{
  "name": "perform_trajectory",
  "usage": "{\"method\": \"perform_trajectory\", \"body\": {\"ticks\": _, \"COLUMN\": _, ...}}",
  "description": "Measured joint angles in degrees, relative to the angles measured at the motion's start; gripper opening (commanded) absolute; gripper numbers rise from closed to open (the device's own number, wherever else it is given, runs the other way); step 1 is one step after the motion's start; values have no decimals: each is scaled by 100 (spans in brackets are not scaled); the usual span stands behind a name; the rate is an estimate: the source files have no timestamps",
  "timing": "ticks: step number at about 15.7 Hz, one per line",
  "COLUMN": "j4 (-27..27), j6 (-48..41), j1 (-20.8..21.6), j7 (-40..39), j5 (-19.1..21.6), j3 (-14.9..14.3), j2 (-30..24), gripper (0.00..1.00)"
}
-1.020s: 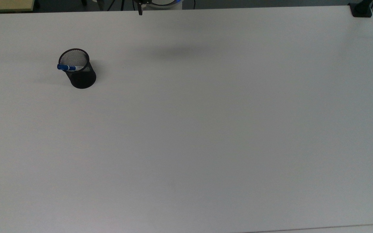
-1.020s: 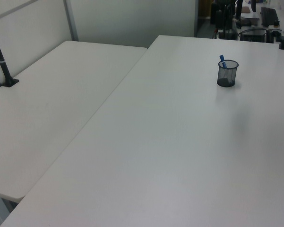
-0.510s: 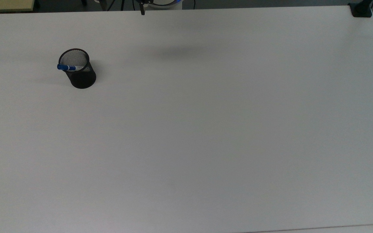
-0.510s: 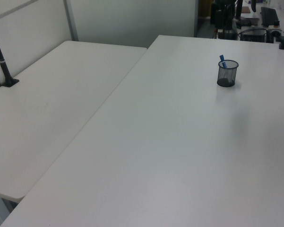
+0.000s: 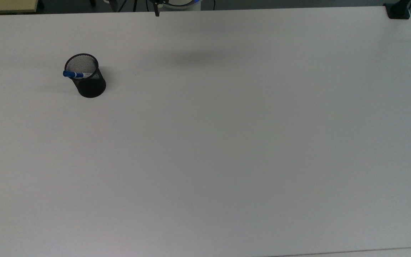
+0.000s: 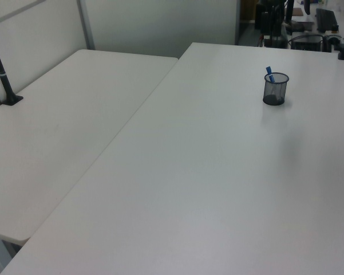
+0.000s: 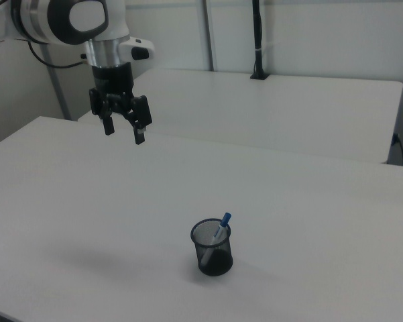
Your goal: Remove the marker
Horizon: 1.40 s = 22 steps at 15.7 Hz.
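One cup (image 7: 212,249) upright on table (image 7: 308,221), near its front edge in the right view | marker (image 7: 220,227) leaning inside cup, blue cap above rim, against the right view's right side | gripper (image 7: 123,132) aloft over table's far part, well apart from cup, fingers spread wide, holding nothing.

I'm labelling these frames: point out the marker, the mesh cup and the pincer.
marker (image 7: 221,228), right view, white barrel below the blue cap.
mesh cup (image 7: 214,258), right view, outer wall.
pincer (image 7: 125,130), right view, midway between its open fingertips.
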Motion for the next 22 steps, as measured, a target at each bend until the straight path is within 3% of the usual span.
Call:
{"method": "perform_trajectory", "body": {"ticks": 6, "j4": -1, "j6": 522, "j1": -152, "j7": -43, "j5": 0, "j3": -236, "j2": 53, "gripper": 100}}
{"method": "perform_trajectory", "body": {"ticks": 13, "j4": -15, "j6": 1419, "j1": -750, "j7": -109, "j5": -8, "j3": -402, "j2": 721, "gripper": 100}}
{"method": "perform_trajectory", "body": {"ticks": 16, "j4": -44, "j6": 1503, "j1": -896, "j7": -554, "j5": -18, "j3": -554, "j2": 904, "gripper": 99}}
{"method": "perform_trajectory", "body": {"ticks": 22, "j4": -508, "j6": 1941, "j1": -1018, "j7": -963, "j5": -17, "j3": -920, "j2": 1128, "gripper": 94}}
